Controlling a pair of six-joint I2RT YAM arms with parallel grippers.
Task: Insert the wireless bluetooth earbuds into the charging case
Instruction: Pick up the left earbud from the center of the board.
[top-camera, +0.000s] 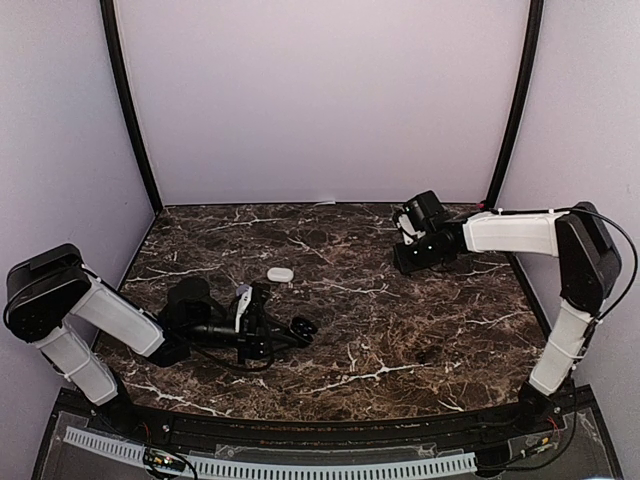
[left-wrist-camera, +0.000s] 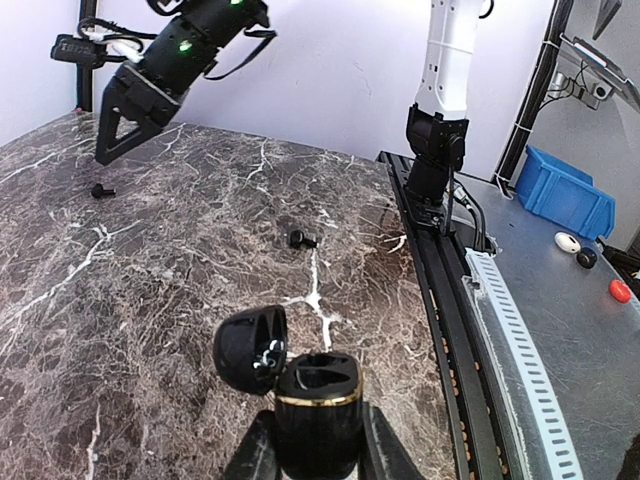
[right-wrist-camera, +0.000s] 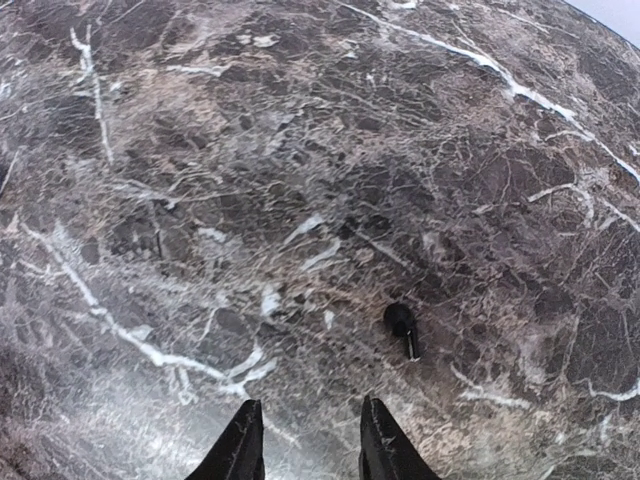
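Note:
A black charging case (left-wrist-camera: 318, 400) with a gold band stands upright between the fingers of my left gripper (left-wrist-camera: 318, 442), which is shut on it. Its lid (left-wrist-camera: 250, 350) hangs open to the left and both sockets look empty. In the top view this case (top-camera: 300, 328) sits at the front left of the marble table. Two dark earbuds lie on the table: one (left-wrist-camera: 300, 239) at the front right, another (left-wrist-camera: 100, 190) farther off under my right gripper (left-wrist-camera: 125, 130). In the right wrist view a dark earbud (right-wrist-camera: 402, 325) lies just ahead and right of my right gripper (right-wrist-camera: 310, 440), which hovers open and holds nothing.
A small white pebble-shaped case (top-camera: 279, 273) lies shut mid-table, behind the left gripper. Past the table's front edge run a black rail (left-wrist-camera: 440, 260) and a bench with a blue bin (left-wrist-camera: 565, 195) and small loose items (left-wrist-camera: 567, 242). Purple walls close in the table's back and sides.

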